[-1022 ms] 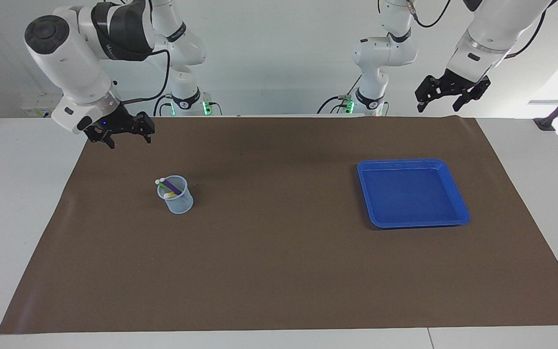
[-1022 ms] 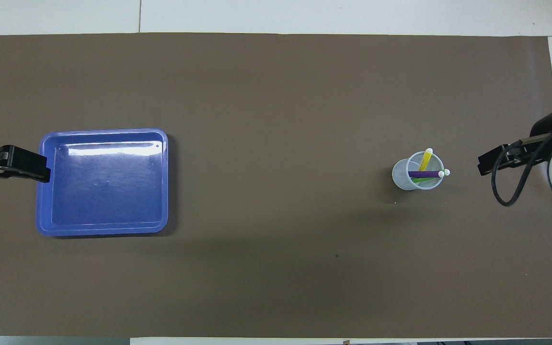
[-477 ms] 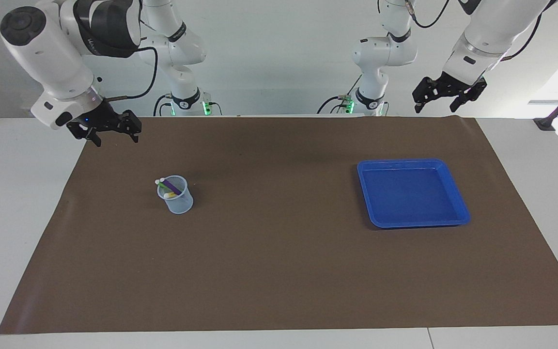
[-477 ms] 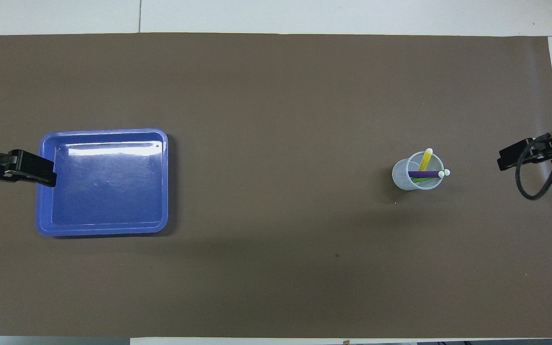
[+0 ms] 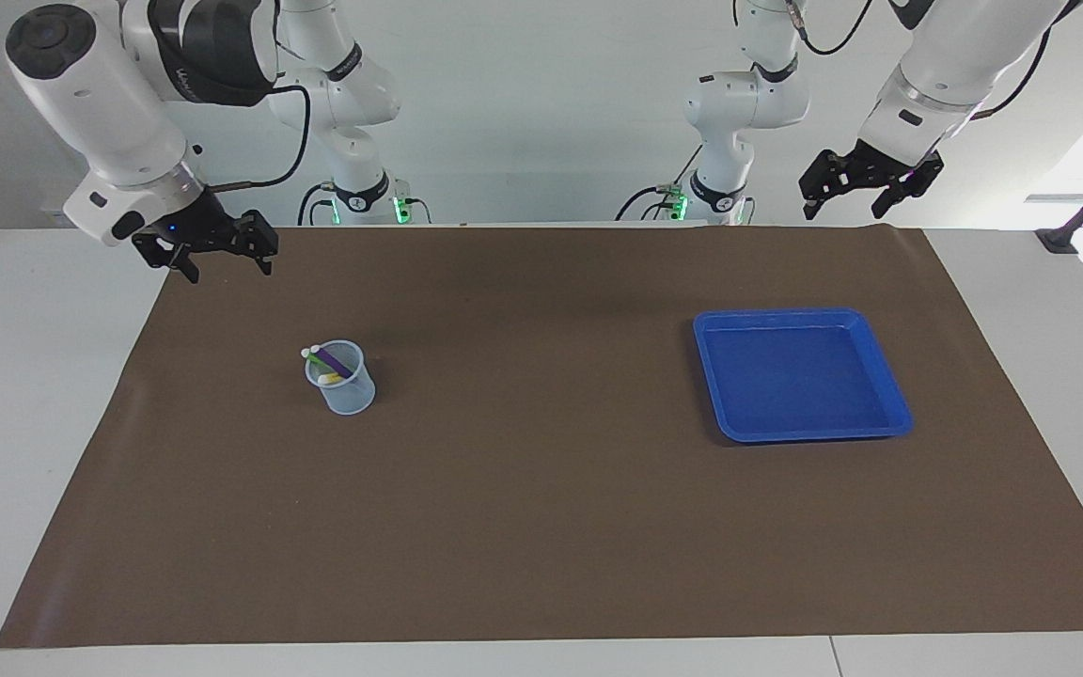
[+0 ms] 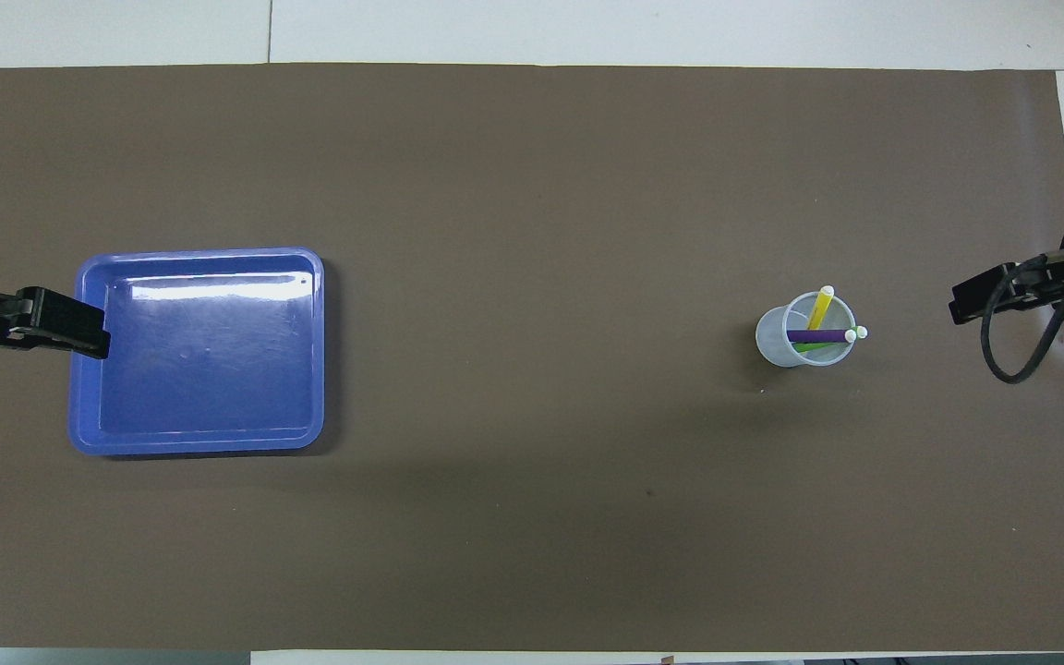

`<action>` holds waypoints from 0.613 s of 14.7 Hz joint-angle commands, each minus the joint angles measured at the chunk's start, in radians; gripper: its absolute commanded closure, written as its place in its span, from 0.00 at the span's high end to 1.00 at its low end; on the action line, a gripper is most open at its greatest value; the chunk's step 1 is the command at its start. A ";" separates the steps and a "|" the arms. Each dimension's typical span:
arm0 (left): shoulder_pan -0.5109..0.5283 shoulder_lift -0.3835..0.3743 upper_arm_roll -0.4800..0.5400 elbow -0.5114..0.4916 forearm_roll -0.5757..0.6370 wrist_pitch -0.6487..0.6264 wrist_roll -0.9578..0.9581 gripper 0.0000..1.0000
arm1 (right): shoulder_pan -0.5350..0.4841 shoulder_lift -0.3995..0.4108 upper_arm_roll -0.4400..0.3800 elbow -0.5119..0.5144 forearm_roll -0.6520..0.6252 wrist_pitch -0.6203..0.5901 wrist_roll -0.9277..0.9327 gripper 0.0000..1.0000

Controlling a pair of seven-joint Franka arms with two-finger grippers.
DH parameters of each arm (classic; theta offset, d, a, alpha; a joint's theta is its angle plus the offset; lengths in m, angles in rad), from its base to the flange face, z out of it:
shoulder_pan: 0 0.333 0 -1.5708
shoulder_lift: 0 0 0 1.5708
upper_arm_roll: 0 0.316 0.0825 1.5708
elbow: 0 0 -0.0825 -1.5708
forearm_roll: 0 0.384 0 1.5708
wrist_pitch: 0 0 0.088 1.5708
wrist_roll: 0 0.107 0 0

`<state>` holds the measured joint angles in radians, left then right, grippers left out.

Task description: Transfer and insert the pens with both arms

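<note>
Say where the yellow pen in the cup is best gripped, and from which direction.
Probably by the yellow pen's upper shaft, just below its pale tip, coming down from above. It leans in the clear cup with that end poking over the rim, apart from the purple pen and green pen, whose tips rest on the rim toward the right arm's end. The cup wall blocks a side approach.

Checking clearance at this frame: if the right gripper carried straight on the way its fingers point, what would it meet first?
The right gripper, open and empty, points down, so it would likely meet the bare brown mat near its edge first. The cup holding the pens sits off that line, though depth is hard to judge.
</note>
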<state>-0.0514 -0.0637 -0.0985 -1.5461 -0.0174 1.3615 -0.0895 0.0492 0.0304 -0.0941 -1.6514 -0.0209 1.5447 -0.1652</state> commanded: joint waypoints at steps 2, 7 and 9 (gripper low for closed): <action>0.018 -0.016 -0.009 0.000 -0.007 0.010 0.016 1.00 | -0.002 0.011 -0.003 0.025 -0.016 0.002 0.015 1.00; 0.016 -0.030 -0.009 -0.005 -0.007 0.004 0.011 1.00 | -0.028 0.014 0.004 0.027 -0.014 -0.005 0.015 1.00; 0.016 -0.039 -0.009 -0.005 -0.007 0.002 0.011 1.00 | -0.035 0.014 0.005 0.027 -0.013 -0.008 0.015 1.00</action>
<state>-0.0472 -0.0748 -0.1000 -1.5421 -0.0174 1.3615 -0.0893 0.0287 0.0346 -0.0972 -1.6430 -0.0211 1.5448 -0.1646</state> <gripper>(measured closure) 0.000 0.000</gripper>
